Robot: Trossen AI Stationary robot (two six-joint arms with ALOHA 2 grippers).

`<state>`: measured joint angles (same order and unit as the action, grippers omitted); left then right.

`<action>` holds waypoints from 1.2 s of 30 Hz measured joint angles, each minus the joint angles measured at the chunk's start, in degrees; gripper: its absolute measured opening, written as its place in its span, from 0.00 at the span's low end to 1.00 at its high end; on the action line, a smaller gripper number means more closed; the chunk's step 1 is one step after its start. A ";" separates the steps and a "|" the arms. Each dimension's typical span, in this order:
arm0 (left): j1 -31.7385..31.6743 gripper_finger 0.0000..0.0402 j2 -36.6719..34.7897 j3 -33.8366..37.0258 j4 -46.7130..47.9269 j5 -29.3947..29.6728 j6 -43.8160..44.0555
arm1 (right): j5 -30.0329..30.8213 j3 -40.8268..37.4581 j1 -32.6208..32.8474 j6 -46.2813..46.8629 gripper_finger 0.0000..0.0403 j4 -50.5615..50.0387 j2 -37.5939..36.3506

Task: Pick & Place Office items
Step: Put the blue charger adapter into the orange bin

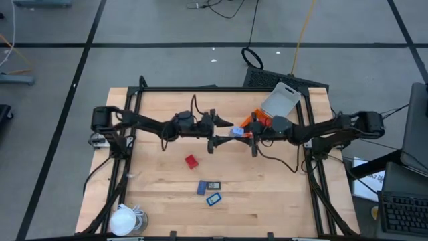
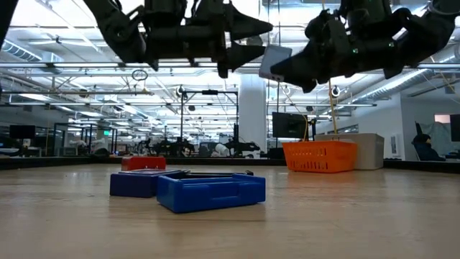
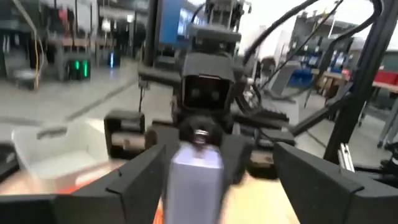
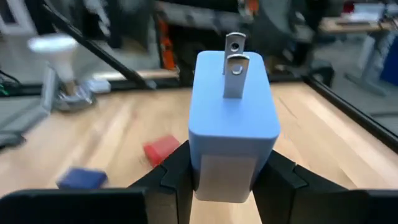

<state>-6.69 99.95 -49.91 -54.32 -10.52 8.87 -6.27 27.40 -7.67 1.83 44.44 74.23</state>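
My right gripper (image 1: 243,132) is shut on a pale blue cube (image 4: 231,102) with two metal prongs, held high over the table's middle. My left gripper (image 1: 226,125) faces it from the left, open. In the left wrist view its fingers (image 3: 140,177) stand on either side of the cube (image 3: 196,177). On the table lie a red block (image 1: 192,161), a blue piece (image 1: 202,188), a dark flat rectangle (image 1: 213,185) and a blue flat rectangle (image 1: 214,199). The low view shows the blue pieces (image 2: 210,193) resting flat on the wood. My right gripper pinches the cube's plain end (image 4: 227,183), opposite the prongs, between its two fingers (image 4: 169,180). The fingers come level from the table's right. The cube is lifted clear, and its prongs (image 4: 234,65) point up. My left gripper: I cannot tell whether a finger touches the cube.
An orange basket beside a grey bin (image 1: 280,100) stands at the far right, behind the right gripper. A white round lump with a cord (image 1: 124,219) sits at the near left corner. Black frame rails (image 1: 314,181) run along the table's sides.
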 joint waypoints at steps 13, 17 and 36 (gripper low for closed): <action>-0.32 0.81 -2.83 0.00 12.25 2.14 -3.25 | 8.23 -5.24 -6.50 -0.86 0.29 -11.55 -5.35; -0.32 0.80 -2.83 0.38 11.75 4.33 -5.64 | 7.96 -6.58 -9.17 0.34 0.29 -13.19 -5.35; -0.32 0.81 -2.83 8.61 0.63 4.63 -3.83 | 7.75 -7.69 -12.99 1.12 0.28 -23.60 -5.35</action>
<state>-7.01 97.12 -41.30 -53.69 -5.89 5.03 1.48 19.70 -20.67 2.96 20.84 68.88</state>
